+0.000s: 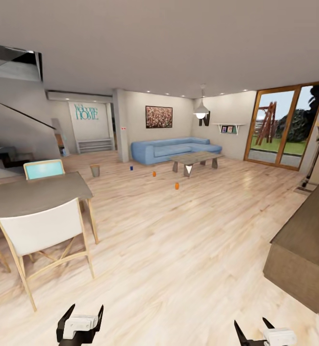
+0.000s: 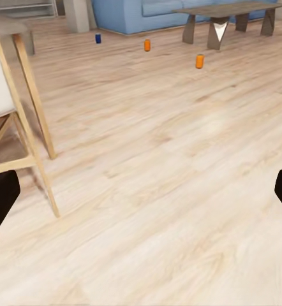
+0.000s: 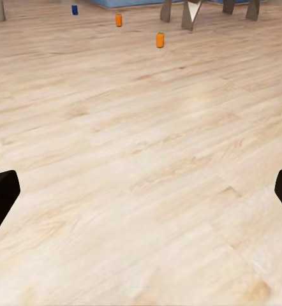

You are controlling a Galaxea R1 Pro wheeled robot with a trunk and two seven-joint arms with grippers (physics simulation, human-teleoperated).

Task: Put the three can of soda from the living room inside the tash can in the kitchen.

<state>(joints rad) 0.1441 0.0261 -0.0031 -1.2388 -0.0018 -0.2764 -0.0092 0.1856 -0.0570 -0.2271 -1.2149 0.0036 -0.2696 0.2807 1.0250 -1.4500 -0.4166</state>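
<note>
Two orange cans [image 1: 177,186] [image 1: 154,174] stand upright on the floor before the coffee table [image 1: 196,157], well ahead of both empty, spread-fingered pincers: left gripper [image 1: 80,321], right gripper [image 1: 255,330]; neither clearly nearer.

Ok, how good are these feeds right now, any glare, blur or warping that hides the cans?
Head view: wide-angle warp bends the ceiling and edges; the nearest orange can is tiny and soft but readable, and the bright glass door throws a pale sheen on the floor. Left wrist view: even light, two orange cans distinct, small. Right wrist view: same, cans clear, no harsh shadows.
</note>
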